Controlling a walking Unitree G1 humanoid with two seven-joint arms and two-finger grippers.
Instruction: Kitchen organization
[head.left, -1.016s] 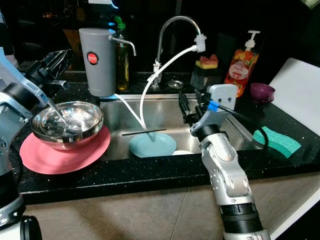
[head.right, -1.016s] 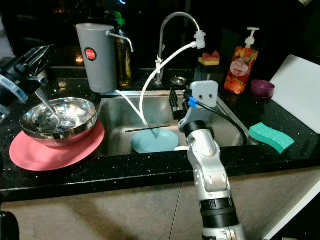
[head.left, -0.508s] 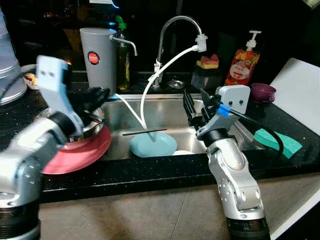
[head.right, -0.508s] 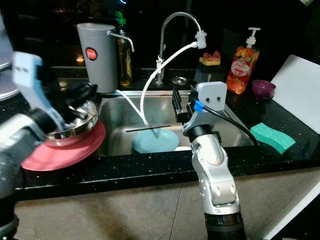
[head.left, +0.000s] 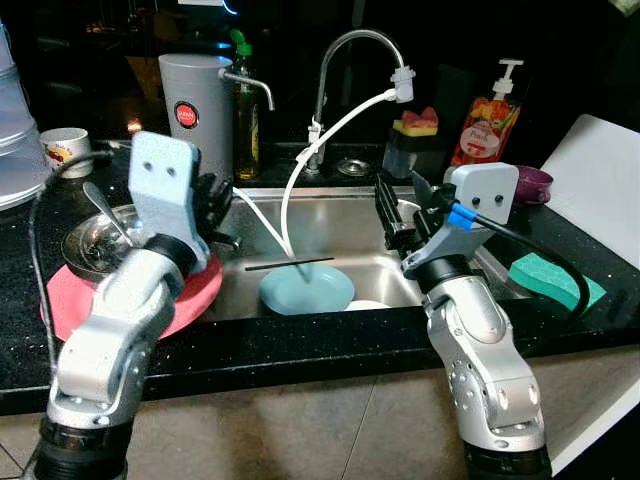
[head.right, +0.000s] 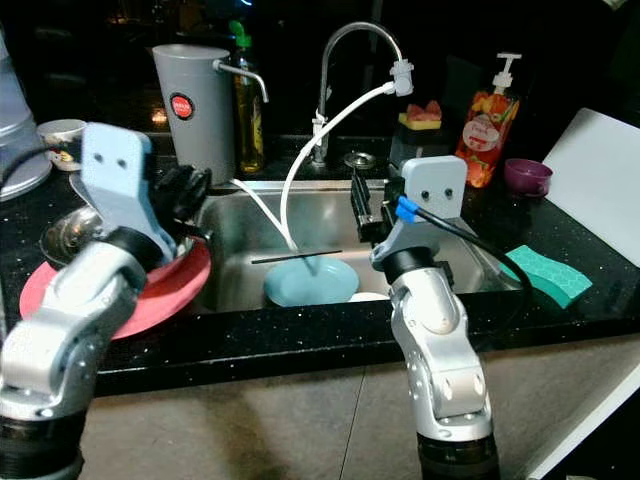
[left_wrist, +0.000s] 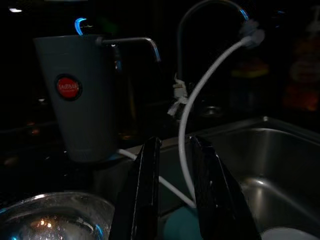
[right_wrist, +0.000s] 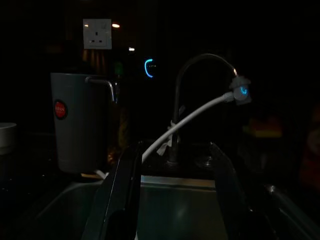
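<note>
- Both grippers hover empty at the sink (head.left: 340, 205): left gripper (left_wrist: 172, 195) narrow, right gripper (right_wrist: 172, 200) wide.
- Blue plate (head.left: 306, 289) lies in the basin, below and between them; steel bowl (head.left: 95, 240) sits behind the left gripper.
- Likely reaching in; next, lower onto the plate.

I saw a pink plate (head.left: 195, 292) under a steel bowl (head.left: 85, 245), a light-blue plate (head.left: 306, 289), a teal sponge (head.left: 556, 280) and black speckled counter (head.left: 300, 345).
</note>
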